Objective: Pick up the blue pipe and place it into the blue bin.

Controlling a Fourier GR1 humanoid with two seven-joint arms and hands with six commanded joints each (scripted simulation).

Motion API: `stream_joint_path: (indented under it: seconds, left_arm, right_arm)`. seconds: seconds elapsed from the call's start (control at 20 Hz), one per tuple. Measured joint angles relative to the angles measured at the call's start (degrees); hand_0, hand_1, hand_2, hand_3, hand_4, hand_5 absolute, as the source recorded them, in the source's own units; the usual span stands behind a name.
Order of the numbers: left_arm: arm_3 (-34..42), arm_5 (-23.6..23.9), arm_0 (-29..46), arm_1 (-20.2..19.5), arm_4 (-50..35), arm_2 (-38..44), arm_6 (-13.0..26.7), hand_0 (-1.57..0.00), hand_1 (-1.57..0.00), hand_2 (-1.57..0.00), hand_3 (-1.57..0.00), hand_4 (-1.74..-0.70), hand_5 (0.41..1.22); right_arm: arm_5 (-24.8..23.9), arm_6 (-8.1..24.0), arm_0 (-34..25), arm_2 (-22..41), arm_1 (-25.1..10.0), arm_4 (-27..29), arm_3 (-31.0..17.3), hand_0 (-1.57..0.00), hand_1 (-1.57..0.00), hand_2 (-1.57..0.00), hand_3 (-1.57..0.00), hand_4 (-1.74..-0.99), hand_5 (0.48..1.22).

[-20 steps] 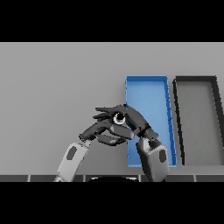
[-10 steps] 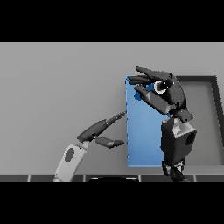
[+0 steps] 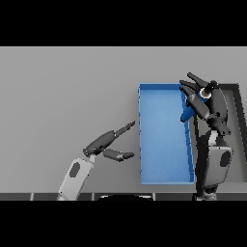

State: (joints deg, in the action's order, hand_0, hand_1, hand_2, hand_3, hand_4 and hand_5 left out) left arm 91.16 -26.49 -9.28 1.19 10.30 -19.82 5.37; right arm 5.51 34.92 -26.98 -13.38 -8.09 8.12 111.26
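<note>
The blue pipe (image 3: 187,112) hangs tilted over the right wall of the blue bin (image 3: 161,144), near its far end. My right hand (image 3: 206,100) is above and just right of the pipe, its fingers (image 3: 192,78) spread out straight toward the far left. The pipe's upper end lies against the palm side of the hand, and part of it is hidden there. My left hand (image 3: 103,144) hovers left of the bin's left wall with its fingers straight, holding nothing.
A black bin (image 3: 237,96) stands right of the blue bin, mostly behind my right forearm (image 3: 214,159). The grey table (image 3: 62,91) stretches to the left and far side.
My right hand has carried the pipe from the middle front to the bin's far right wall, and its fingers have stayed extended. The left hand stayed left of the bin and barely moved.
</note>
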Motion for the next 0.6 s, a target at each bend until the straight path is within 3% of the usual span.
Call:
stream_joint_path:
  seconds: [0.2, 0.35, 0.6]
  left_arm:
    - [-0.25, 0.82, 0.02, 0.25, 0.88, -0.30, -0.44, 0.00, 0.00, 0.00, 0.00, -0.93, 0.462]
    - [-0.78, 1.06, -1.04, -0.05, 1.00, 0.22, -1.46, 0.00, 0.00, 0.00, 0.00, -0.93, 0.465]
    - [-0.18, 1.37, -0.48, -0.17, 1.43, -0.17, -2.13, 0.00, 0.00, 0.00, 0.00, -0.92, 0.476]
  right_arm:
    - [-3.97, 0.00, 9.25, 3.01, -2.43, -0.56, -1.02, -1.57, -1.57, -1.57, -1.57, -1.500, 1.221]
    - [-9.57, 0.00, 15.39, 6.78, -4.08, -0.61, -3.00, -1.57, -1.57, -1.57, -1.57, -1.500, 1.221]
    - [-20.16, 0.01, 21.57, 14.67, -9.99, 5.11, -6.39, -1.57, -1.57, -1.57, -1.57, -1.497, 1.221]
